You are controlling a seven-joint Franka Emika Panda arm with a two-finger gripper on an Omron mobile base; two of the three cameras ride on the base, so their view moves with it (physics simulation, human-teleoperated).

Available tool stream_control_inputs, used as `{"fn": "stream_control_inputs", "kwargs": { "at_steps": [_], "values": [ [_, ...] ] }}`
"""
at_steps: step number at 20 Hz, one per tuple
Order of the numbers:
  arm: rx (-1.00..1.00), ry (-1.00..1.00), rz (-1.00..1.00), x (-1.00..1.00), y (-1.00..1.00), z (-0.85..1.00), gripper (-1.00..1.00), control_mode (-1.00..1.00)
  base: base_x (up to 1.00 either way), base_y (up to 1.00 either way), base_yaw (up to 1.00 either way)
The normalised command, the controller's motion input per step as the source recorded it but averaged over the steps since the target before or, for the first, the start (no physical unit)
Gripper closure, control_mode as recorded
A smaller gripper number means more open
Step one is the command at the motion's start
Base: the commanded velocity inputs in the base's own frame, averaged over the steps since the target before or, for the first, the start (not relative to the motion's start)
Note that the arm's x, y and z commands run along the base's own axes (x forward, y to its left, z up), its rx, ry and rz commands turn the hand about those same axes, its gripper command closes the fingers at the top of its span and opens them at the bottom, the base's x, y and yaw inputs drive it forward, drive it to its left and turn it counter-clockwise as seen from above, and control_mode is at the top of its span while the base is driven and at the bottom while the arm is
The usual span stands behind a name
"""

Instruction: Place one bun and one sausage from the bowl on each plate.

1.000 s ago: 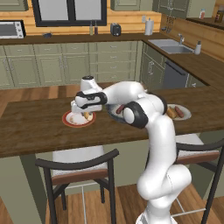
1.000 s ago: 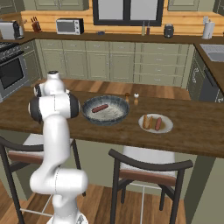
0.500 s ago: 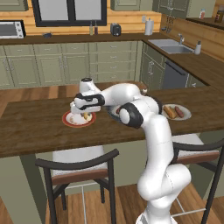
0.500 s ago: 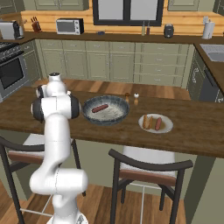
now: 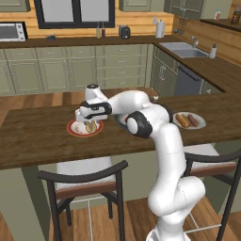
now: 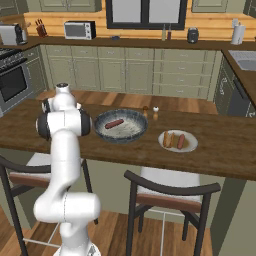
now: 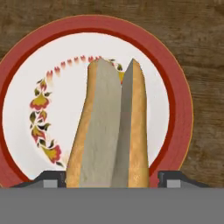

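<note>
— Bun point(image 7: 109, 131), item one: split roll, tan crust, pale cut faces, standing between the pincer point(image 5: 90, 126) fingers right over the red-rimmed plate point(image 5: 74, 130) at the left of the desk point(image 5: 37, 141).

— Is the pincer gripping it?

— It is looking open around the bun, one fingertip point(image 7: 52, 178) beside each crust flank; whether the bun is touching the plate, I cannot tell.

— How is it going to handle?

— Light and soft, I am judging; hard squeezing would dent it. Taking it across the crust sides, mid-length, is suiting it best.

— Item two?

— Sausage point(image 6: 114, 123), lying in the dark bowl point(image 6: 102, 133) at mid-desk. Probably firm, smooth, inclined to roll; gripping across its middle is seeming wise.

— And the far plate point(image 6: 192, 145)?

— Already carrying a bun and a sausage.
</note>
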Motion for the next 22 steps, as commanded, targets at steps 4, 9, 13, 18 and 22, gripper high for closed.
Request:
{"fn": "stream_control_inputs", "kwargs": {
  "at_steps": [4,9,13,18,22],
  "values": [
    [0.02,0.0,0.0,-0.15,-0.01,0.41,-1.0,-1.0,0.0,0.0,0.0],
    [0.06,-0.01,0.0,-0.53,-0.36,0.76,-1.0,-1.0,0.0,0.0,0.0],
    [0.13,0.0,-0.03,-0.42,-0.89,0.45,-1.0,-1.0,0.0,0.0,0.0],
    [0.13,0.02,-0.13,-0.36,-1.0,0.23,-1.0,-1.0,0.0,0.0,0.0],
    [0.15,0.05,-0.2,-0.34,-1.0,0.2,-1.0,-1.0,0.0,0.0,0.0]
  ]
}}
